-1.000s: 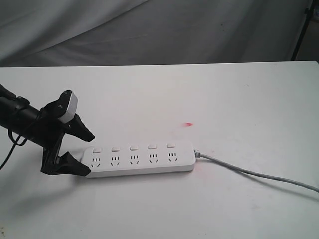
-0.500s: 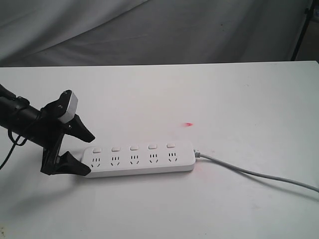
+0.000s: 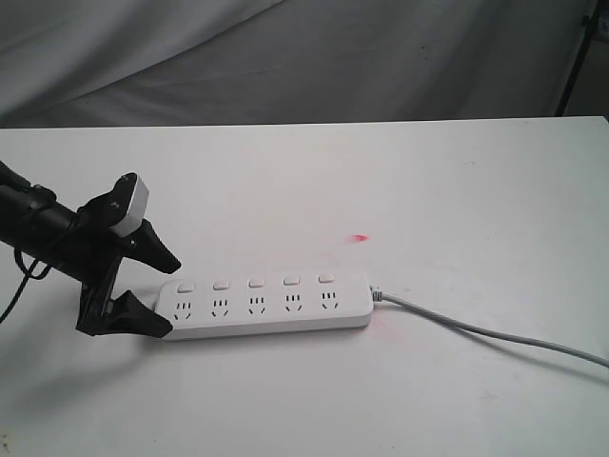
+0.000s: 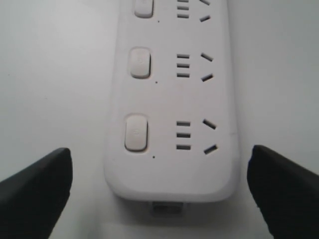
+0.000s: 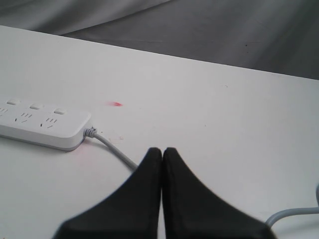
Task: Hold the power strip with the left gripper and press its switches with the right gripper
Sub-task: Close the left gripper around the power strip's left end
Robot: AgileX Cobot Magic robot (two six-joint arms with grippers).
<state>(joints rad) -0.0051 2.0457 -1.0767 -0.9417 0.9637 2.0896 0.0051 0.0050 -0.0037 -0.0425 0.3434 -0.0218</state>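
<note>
Nothing has visibly shifted: the left gripper (image 3: pixel 173 296), wide open and empty, straddles without touching the cordless end of the power strip (image 3: pixel 266 303), which lies flat on the table (image 3: pixel 285 190) with its length running away from it, while the right gripper (image 5: pixel 162 152), pinched closed and empty, sits beyond the cord (image 3: pixel 476 331) end.

Flat white matte table (image 3: pixel 457 181) carries a long flat white plastic power strip (image 3: pixel 266 319), lying flat, sockets up. Its grey-white cord (image 3: pixel 495 335) trails along the surface toward the right edge. Small red spot (image 3: pixel 360 237) sits near the strip, apart from it.
</note>
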